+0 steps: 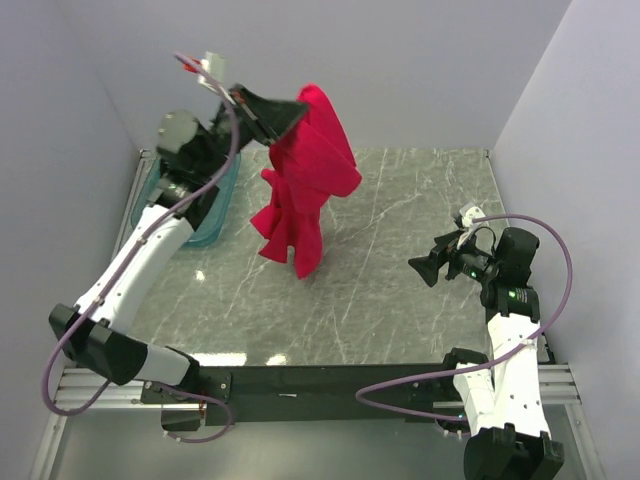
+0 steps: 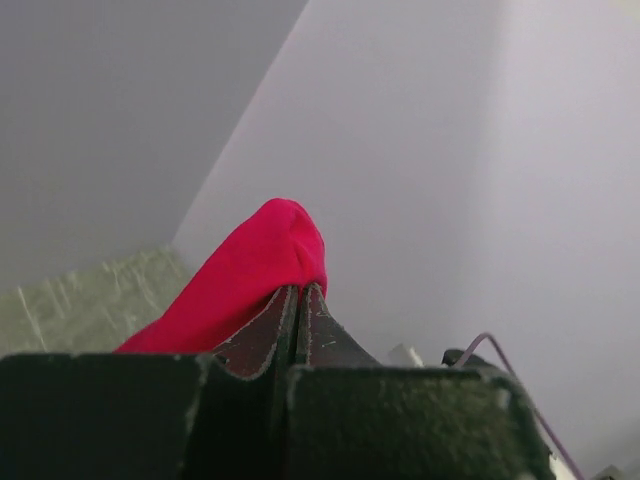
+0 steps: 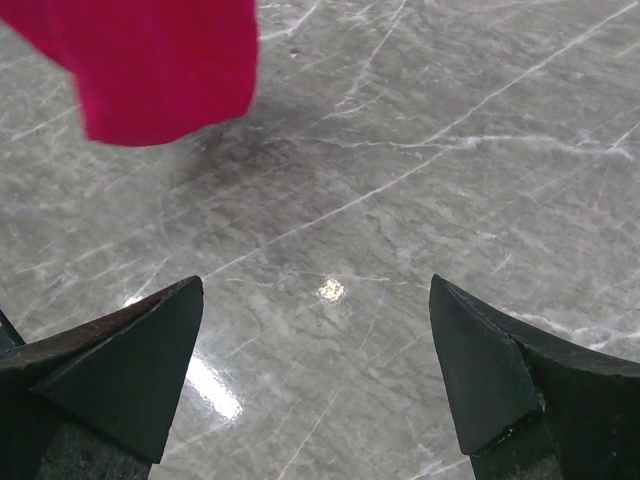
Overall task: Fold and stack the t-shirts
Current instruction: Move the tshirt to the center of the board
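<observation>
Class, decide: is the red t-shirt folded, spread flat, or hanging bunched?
Hanging bunched: the shut left gripper holds the t-shirt up by one pinch, fabric draping in loose folds.

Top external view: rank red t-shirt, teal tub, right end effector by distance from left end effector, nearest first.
1. Red t-shirt: clamped in the left end effector, hanging down.
2. Teal tub: far-left side, lower down.
3. Right end effector: far right, open.
</observation>
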Controlling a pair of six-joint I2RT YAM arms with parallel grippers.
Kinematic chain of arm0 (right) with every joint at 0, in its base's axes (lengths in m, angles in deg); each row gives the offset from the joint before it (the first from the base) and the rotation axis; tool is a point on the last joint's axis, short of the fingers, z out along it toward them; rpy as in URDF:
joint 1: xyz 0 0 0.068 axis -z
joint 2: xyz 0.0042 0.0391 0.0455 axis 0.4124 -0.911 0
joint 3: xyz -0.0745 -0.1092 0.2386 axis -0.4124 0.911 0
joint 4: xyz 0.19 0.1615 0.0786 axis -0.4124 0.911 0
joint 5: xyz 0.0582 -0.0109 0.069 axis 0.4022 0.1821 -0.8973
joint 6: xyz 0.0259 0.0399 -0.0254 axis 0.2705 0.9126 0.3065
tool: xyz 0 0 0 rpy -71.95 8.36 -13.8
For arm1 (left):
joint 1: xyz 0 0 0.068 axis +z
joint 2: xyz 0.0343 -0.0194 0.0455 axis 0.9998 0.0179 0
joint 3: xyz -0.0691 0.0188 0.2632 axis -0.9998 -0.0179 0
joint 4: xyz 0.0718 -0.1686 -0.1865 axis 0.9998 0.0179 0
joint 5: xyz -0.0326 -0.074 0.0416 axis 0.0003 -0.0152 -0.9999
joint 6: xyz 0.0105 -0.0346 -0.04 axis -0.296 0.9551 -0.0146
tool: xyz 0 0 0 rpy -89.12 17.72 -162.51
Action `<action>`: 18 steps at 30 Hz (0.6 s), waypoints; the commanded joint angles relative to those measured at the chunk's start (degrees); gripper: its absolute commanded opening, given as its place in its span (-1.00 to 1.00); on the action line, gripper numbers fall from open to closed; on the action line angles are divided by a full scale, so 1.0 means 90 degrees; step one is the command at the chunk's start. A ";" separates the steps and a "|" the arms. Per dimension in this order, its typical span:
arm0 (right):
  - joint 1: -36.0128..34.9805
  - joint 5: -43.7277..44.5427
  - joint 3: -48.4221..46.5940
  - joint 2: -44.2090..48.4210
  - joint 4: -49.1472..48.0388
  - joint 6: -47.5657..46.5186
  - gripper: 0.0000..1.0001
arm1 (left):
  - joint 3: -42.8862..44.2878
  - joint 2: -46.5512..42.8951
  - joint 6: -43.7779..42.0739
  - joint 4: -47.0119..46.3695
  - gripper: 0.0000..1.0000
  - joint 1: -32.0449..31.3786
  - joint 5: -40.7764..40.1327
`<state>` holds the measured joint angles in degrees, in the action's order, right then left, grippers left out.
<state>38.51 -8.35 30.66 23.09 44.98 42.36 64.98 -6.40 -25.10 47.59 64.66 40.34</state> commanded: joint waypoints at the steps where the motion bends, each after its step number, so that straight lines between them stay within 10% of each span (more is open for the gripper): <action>1: 0.0058 0.0028 -0.0195 0.0079 -0.0193 0.0002 1.00 | -0.0309 0.0140 -0.0244 -0.0377 -0.99 -0.0218 0.0228; 8: 0.0068 0.0057 -0.0204 0.0079 -0.0173 -0.0027 1.00 | -0.1207 0.0599 -0.0703 -0.0065 -0.99 -0.0608 0.0296; 10: 0.0068 0.0077 -0.0204 0.0089 -0.0163 -0.0047 1.00 | -0.1540 0.0629 -0.1121 0.0130 -0.70 -0.0618 0.0258; 11: 0.0068 0.0086 -0.0204 0.0089 -0.0163 -0.0047 1.00 | -0.1628 0.0561 -0.1404 0.0383 -0.14 -0.0677 -0.0014; 14: 0.0078 0.0086 -0.0195 0.0089 -0.0144 -0.0076 1.00 | -0.2281 -0.0014 -0.2642 0.0834 0.51 -0.0755 -0.1614; 18: 0.0068 0.0057 -0.0185 0.0021 -0.0124 -0.0125 1.00 | -0.2877 -0.0795 -0.3445 0.1400 0.70 -0.0755 -0.2740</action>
<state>38.66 -7.52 30.66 23.09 45.01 42.16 39.94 -6.38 -46.06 58.98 57.97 26.06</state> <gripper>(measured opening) 0.999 0.840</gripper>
